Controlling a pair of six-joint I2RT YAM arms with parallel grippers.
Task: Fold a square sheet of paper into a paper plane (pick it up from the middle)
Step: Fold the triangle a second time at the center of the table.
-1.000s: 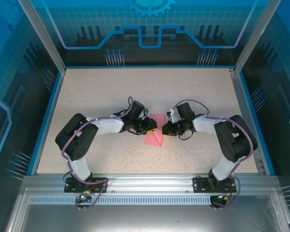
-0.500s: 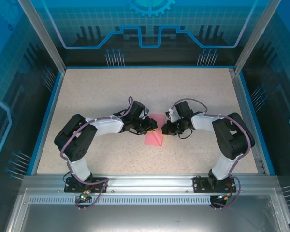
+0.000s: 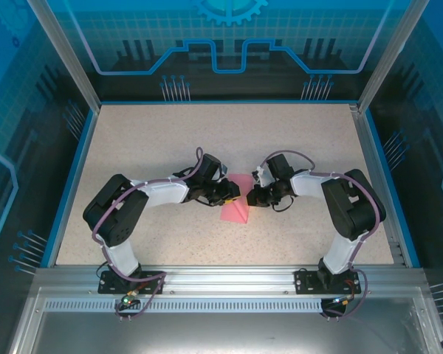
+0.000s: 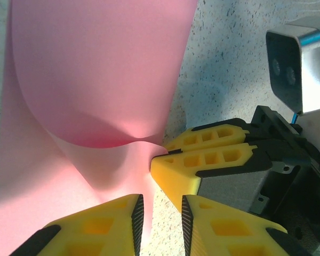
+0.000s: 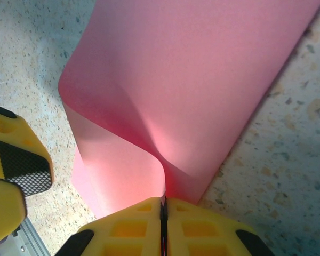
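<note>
Early yet: square sheet of paper [image 3: 235, 210] bowed over mid-frame, uncreased; edge pinched tight in right gripper [image 5: 164, 213]; left gripper [image 4: 160, 207] narrowly parted alongside; all folds remaining.

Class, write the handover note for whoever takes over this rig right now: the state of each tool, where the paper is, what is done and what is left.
The right tool is shut on an edge of the square sheet of paper, holding it so the sheet curls over itself.
The left tool is open by a narrow gap, close beside the right tool at the same edge, and seemingly not clamping.
The sheet lies mid-table between the two tools, one part bowed over the other, with no sharp crease visible.
Done: edge gripped, sheet bent over.
Left: press the first crease flat, then all further folds.
</note>
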